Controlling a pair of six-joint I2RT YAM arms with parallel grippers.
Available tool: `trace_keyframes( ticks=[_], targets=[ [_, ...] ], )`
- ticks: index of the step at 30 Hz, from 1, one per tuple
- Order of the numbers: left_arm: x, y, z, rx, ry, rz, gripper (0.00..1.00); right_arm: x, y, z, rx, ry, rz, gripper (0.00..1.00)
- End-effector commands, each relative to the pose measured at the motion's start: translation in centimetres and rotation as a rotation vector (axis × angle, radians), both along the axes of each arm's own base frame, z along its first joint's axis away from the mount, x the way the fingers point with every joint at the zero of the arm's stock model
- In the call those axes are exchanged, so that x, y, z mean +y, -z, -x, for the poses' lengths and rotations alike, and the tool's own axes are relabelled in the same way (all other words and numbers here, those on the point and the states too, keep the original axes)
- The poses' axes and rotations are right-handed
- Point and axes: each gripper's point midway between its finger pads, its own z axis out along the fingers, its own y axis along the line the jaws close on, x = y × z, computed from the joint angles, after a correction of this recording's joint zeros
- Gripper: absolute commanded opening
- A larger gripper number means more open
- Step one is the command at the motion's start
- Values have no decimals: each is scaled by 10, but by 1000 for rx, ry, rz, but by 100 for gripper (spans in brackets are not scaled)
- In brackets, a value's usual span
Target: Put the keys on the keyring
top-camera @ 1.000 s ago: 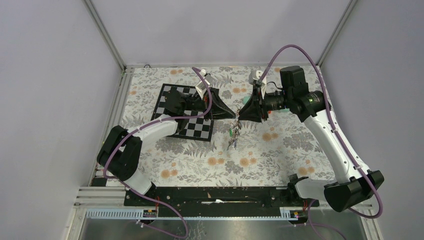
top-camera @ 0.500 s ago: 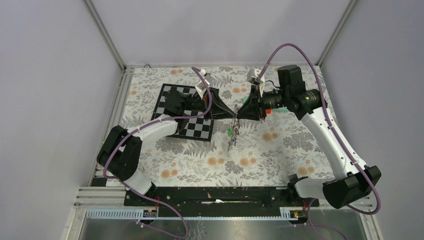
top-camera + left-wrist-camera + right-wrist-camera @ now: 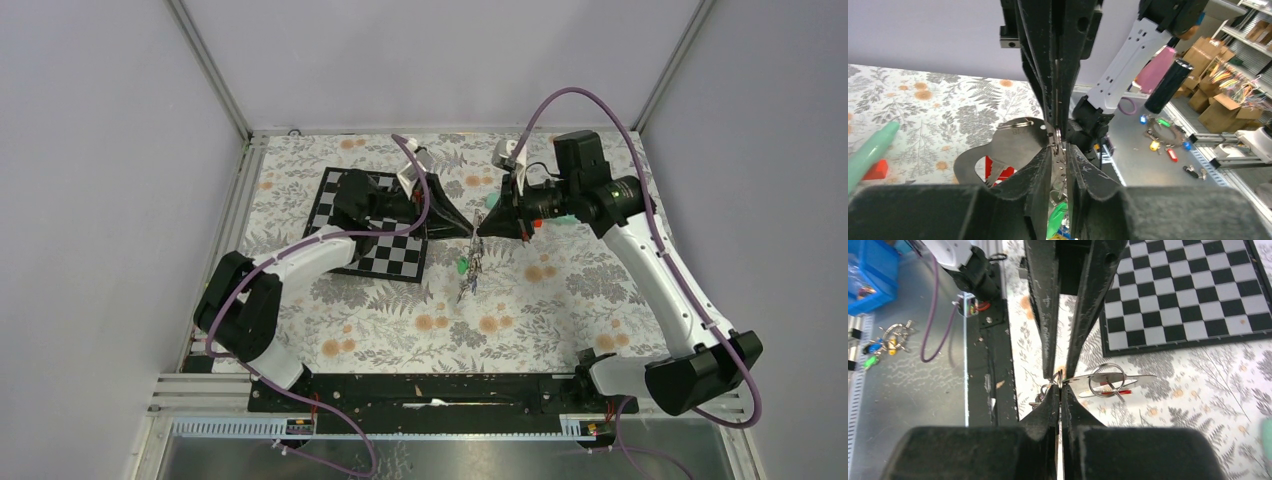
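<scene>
The flowered table (image 3: 560, 300) lies open below my arms, and the chessboard (image 3: 395, 258) is under my left arm. Both arms reach inward and meet tip to tip in the air. My right gripper (image 3: 1060, 391) pinches the keyring (image 3: 1058, 375) tightly. My left gripper (image 3: 1059, 150) leaves a narrow gap around it. The keys (image 3: 467, 272) hang beneath.

The top external camera sits high above and behind the arm bases at 6 o'clock, looking down on the whole table (image 3: 560, 300). The left wrist camera looks closely along the left gripper (image 3: 1059, 150) toward 3 o'clock. The right wrist camera looks along the right gripper (image 3: 1060, 390) toward 9 o'clock, and all three views share the keyring (image 3: 1073, 380) where the two meet.
</scene>
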Motion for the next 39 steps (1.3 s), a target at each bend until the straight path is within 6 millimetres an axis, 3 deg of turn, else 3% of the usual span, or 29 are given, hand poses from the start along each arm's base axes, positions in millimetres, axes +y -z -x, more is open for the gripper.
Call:
trace_keyframes(
  ticks=[1, 5, 9, 15, 28, 39],
  targets=[
    [-2, -10, -13, -167, -11, -46, 25, -6, 2, -7, -72, 37, 129, 0],
    [-7, 0, -29, -229, -36, -149, 29, -10, 12, -8, -74, 49, 234, 0],
    [-7, 7, -32, -299, -38, -189, 26, -9, 12, -9, -91, 56, 270, 0],
    [-10, 10, -25, -318, -10, -190, 21, -7, 12, -11, -72, 59, 289, 0],
    [-7, 17, -14, -351, 34, -199, 33, -11, 18, -16, -90, 74, 319, 0],
    [-12, 9, -5, -293, 67, -157, 38, -6, 20, -14, -81, 65, 285, 0]
  ],
)
